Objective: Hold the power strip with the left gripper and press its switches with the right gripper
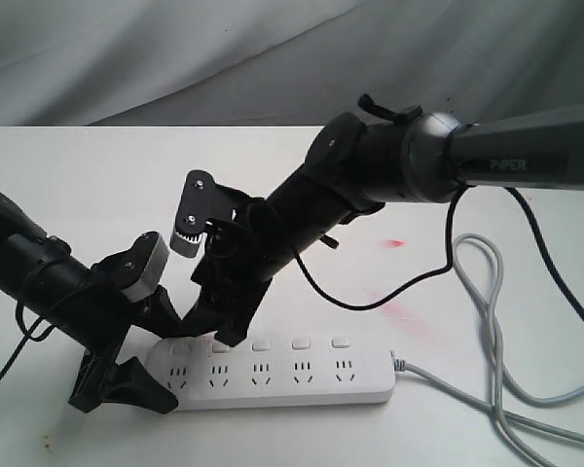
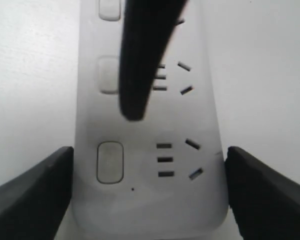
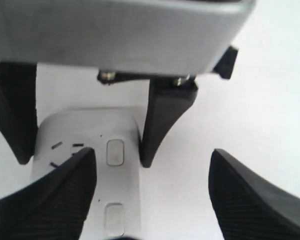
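You had the long flat white plastic power strip (image 1: 282,377) at 6 o'clock on the white table (image 1: 97,175), lying 9-to-3, w/ its grey cord (image 1: 487,389) leaving the 3 o'clock end. Your left gripper (image 1: 167,360), black w/ wedge fingers & a white-grey block, sat at the strip's 9 o'clock end. Both fingers (image 2: 35,195) pressed the strip's long edges, so it was clamped on the strip.

Your right gripper (image 1: 219,326), a black two-finger unit on the bulky PIPER-marked arm, angled in from 2 o'clock. Its fingers (image 3: 260,200) were spread wide, holding nothing. One fingertip hung over the 2nd socket group from the 9 o'clock end, just beside that group's switch; contact w/ the strip, can't tell.

The five small white rocker switches (image 1: 262,344) ran along the strip's 12 o'clock edge. Two faint red smudges (image 1: 402,316) marked the table at approx 1 o'clock of the strip.
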`<state>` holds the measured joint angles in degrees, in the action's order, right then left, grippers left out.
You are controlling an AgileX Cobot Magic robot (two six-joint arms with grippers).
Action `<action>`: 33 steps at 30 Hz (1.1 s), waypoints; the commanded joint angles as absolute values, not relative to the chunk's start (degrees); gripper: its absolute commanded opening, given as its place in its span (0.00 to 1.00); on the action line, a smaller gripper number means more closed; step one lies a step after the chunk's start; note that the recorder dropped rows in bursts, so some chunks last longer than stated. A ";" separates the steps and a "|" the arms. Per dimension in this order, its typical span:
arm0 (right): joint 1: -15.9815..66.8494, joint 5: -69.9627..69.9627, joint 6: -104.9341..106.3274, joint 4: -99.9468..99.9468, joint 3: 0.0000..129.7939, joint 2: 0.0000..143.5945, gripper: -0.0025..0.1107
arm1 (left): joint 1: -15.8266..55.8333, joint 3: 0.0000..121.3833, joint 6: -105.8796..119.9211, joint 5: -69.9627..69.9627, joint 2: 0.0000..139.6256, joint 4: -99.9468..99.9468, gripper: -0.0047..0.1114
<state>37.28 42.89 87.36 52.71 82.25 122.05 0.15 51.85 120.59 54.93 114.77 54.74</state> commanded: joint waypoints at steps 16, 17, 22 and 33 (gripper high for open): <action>37.15 35.51 87.84 50.38 77.15 123.10 0.55 | 0.58 51.98 119.94 53.93 114.77 54.94 0.04; 37.15 35.63 87.37 49.94 77.15 123.43 0.55 | 0.58 51.98 119.94 53.93 114.77 54.94 0.04; 37.26 35.93 86.09 47.95 77.01 124.73 0.55 | 0.58 51.98 119.94 53.93 114.77 54.94 0.04; 37.16 36.40 77.43 35.99 77.01 124.83 0.55 | 0.58 51.98 119.94 53.93 114.77 54.94 0.04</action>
<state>37.38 35.76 77.62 44.96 77.84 123.33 0.37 51.85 120.56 54.75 114.77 55.09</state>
